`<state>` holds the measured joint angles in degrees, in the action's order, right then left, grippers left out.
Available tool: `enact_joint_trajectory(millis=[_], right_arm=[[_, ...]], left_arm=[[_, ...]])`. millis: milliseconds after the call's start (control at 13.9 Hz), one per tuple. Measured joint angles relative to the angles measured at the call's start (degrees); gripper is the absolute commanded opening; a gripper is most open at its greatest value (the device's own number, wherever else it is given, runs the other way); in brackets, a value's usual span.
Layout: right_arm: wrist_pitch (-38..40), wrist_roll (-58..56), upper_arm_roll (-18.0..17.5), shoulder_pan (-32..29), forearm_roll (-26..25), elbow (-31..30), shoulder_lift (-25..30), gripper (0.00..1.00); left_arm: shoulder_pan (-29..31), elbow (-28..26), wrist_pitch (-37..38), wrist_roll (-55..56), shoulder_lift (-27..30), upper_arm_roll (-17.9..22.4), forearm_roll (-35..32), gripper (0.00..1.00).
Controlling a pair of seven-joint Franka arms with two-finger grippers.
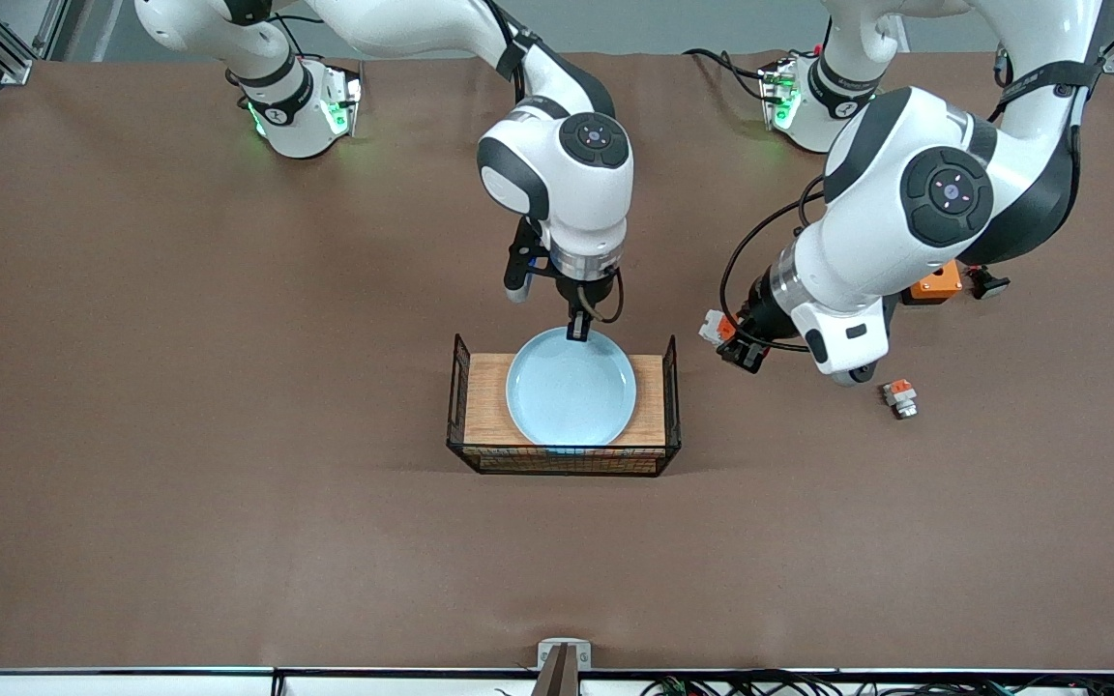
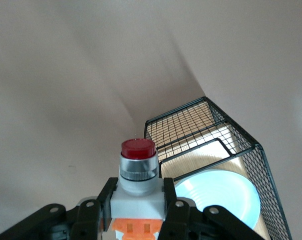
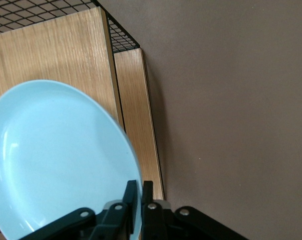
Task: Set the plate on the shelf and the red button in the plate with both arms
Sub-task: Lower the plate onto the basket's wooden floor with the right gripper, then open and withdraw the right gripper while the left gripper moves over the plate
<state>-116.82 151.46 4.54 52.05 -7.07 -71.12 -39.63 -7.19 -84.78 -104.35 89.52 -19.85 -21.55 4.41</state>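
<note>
Resting on tray (image 1: 489,406): plate (image 1: 571,391), right gripper (image 1: 578,329) pinching

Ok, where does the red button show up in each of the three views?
Front view: red button in the left gripper, above the table beside the wire tray.
Left wrist view: centre-bottom, red cap up.
Right wrist view: not in it.
Shared landmark: the plate.

A brown cloth-covered table (image 1: 228,483) fills the evenly lit scene.
</note>
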Motion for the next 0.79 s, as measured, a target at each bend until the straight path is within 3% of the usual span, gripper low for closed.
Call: enact_joint_trajectory(millis=[505, 793], right_arm=[[-0.4, -0.5, 0.7, -0.1, -0.2, 1.6, 0.0, 1.00], [3.8, -9.4, 0.8, -1.7, 0.1, 5.1, 0.0, 1.00]], left_arm=[[-0.4, 0.2, 0.0, 3.8, -0.3, 0.0, 0.0, 0.27], [-1.0, 0.2, -1.4, 6.5, -0.5, 0.0, 0.0, 0.27]])
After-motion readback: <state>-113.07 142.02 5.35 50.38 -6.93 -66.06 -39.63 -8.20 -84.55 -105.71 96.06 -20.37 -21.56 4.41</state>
